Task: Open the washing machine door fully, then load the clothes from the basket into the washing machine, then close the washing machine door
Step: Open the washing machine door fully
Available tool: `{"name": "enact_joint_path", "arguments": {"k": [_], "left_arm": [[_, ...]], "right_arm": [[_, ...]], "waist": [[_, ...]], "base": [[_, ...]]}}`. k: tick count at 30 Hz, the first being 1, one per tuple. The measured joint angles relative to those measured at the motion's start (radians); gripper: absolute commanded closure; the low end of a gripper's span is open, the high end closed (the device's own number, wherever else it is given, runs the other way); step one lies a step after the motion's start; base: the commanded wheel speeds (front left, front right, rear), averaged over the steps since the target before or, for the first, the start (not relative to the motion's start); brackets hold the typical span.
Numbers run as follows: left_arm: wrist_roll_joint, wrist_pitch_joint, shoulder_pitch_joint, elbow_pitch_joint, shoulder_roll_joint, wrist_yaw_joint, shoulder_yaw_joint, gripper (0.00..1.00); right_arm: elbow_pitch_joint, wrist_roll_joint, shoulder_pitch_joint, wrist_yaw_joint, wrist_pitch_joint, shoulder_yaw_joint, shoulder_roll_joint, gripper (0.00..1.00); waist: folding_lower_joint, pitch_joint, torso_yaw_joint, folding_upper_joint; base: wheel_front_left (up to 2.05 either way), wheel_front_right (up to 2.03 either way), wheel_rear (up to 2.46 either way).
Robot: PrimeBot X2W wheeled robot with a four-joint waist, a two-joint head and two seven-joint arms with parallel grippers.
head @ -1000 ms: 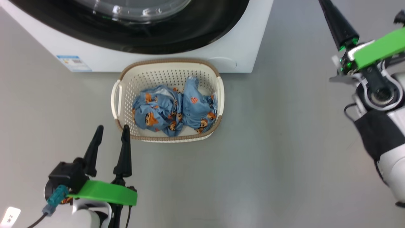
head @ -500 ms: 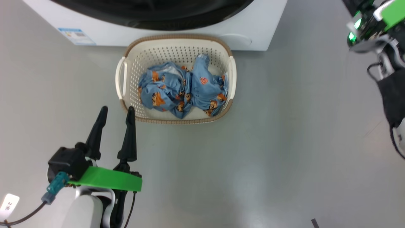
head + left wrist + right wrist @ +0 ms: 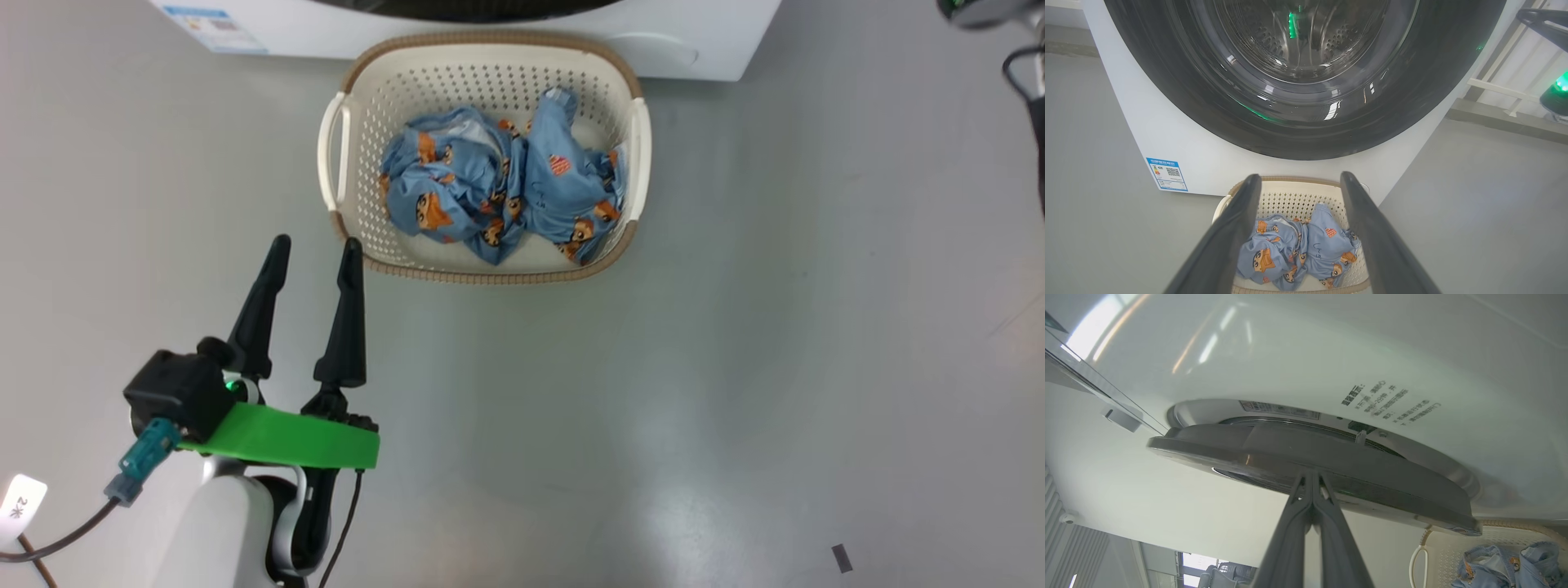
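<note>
The washing machine door (image 3: 1302, 61) hangs on the front of the washing machine (image 3: 1180, 134), its glossy black rim ringing the clear glass, through which the steel drum shows. In the right wrist view the door is seen edge-on and seems to stand slightly off the white front, with a thin gap behind it, though the angle is too steep to be sure. The right gripper (image 3: 1312, 475) has its two fingers pressed together with nothing between them, and their tips are short of the door's edge. A blue sticker (image 3: 1166, 174) sits at the lower left corner of the machine's front.

The basket (image 3: 490, 73) stands on the grey floor (image 3: 735, 367), just beside the foot of the machine and below the door. The clothes (image 3: 498, 184) lie crumpled inside it, two light-blue bundles side by side and touching, one showing a small red patch. They cover the middle and the right of the basket's bottom, and the perforated far wall is bare.

The left gripper (image 3: 316, 241) hovers over the floor by the basket's near left corner. Its fingers are spread wide apart and empty, pointing towards the machine.
</note>
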Motion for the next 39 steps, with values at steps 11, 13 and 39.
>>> {"name": "enact_joint_path", "arguments": {"k": [11,13,39], "left_arm": [[-0.024,0.000,-0.021,-0.017,-0.001,0.001,-0.021,0.00],[-0.026,0.000,-0.021,-0.020,-0.001,0.002,-0.023,0.00],[-0.063,0.000,-0.046,-0.036,-0.004,0.016,-0.056,0.00]], "right_arm": [[0.027,-0.053,-0.098,0.000,0.001,0.000,0.009,1.00],[0.028,-0.061,-0.109,0.000,0.000,0.002,0.010,1.00],[0.033,-0.114,-0.178,0.000,-0.009,0.040,-0.006,1.00]], "waist": [[0.0000,0.050,0.037,-0.0001],[0.0000,0.056,0.042,0.0000],[0.0000,0.099,0.082,-0.0001]], "base": [[0.00,0.00,0.00],[0.00,0.00,0.00],[0.00,0.00,0.00]]}}
